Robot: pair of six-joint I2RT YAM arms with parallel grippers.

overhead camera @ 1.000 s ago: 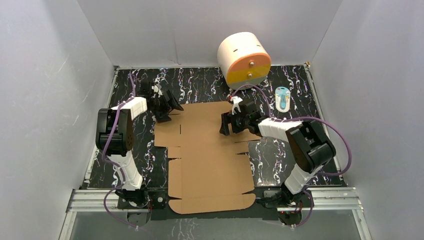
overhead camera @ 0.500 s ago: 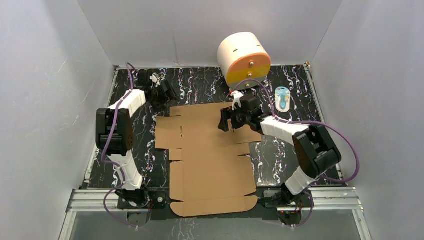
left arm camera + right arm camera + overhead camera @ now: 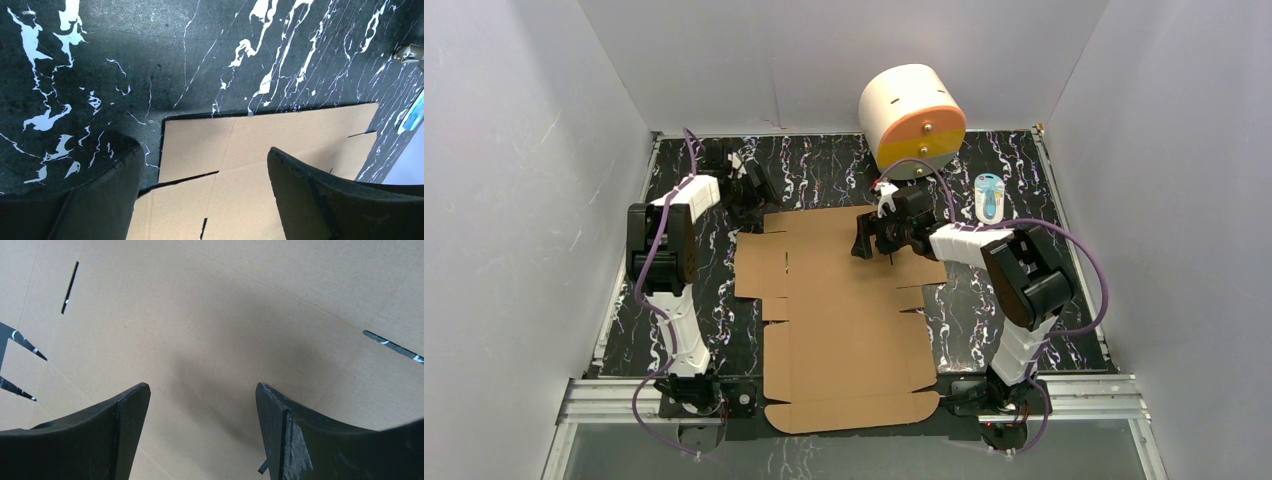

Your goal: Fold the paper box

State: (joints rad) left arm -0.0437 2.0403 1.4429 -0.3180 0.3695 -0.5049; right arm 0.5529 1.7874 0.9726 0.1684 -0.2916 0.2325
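The paper box lies flat and unfolded, a brown die-cut cardboard sheet with slots and flaps, reaching from mid-table to the near edge. My left gripper hovers open just beyond the sheet's far left corner; its wrist view shows that corner flap and a cut slot between the fingers. My right gripper is open above the sheet's far right part. Bare cardboard fills the right wrist view, with nothing between the fingers.
A white cylinder with an orange-yellow face stands at the back, just behind the right arm. A small pale-blue object lies at the back right. Grey walls enclose the black marbled table on three sides.
The left gripper has drawn back from the sheet's far left edge toward the back left corner. The right gripper has edged farther and left over the cardboard. The sheet has shifted slightly.
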